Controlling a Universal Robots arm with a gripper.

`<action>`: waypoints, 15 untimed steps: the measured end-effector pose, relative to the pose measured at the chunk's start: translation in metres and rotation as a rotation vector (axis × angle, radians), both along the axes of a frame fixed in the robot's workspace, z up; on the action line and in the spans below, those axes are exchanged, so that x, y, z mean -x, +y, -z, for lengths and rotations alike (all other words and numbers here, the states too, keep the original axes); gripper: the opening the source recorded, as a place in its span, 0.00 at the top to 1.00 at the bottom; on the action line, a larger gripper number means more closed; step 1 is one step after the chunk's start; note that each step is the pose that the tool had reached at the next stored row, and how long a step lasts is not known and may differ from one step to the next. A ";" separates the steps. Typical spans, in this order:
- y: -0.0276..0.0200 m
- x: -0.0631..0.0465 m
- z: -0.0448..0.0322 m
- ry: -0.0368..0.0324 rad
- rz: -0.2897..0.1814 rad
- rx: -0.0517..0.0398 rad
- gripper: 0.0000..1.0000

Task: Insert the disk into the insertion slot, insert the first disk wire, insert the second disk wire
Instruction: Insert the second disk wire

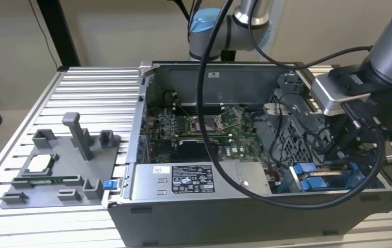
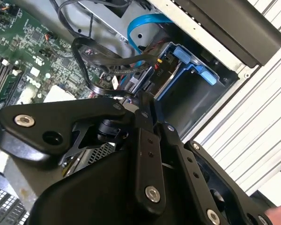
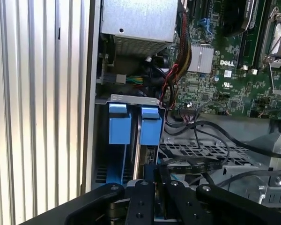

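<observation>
Gripper (image 3: 152, 190) of mine hangs low at the insertion slot (image 3: 131, 124), pinching a flat black cable (image 3: 187, 165); my linkage hides the fingertips' grip. Beyond, the disk is hard to make out between blue rails.

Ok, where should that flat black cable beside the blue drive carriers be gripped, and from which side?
Likely near its end by the blue carriers, where the flat black cable lies level. Come through the case's open side, pinching across its broad faces; the case wall blocks a sideways approach.
</observation>
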State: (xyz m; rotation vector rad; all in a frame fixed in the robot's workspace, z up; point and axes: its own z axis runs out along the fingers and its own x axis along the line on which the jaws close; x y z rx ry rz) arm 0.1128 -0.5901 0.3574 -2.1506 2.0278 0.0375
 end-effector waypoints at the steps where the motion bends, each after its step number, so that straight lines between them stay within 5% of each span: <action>1: -0.0001 0.000 0.0013 0.0000 0.001 -0.0068 1.00; 15: -0.0050 -0.007 0.0102 0.0001 0.005 -0.0227 1.00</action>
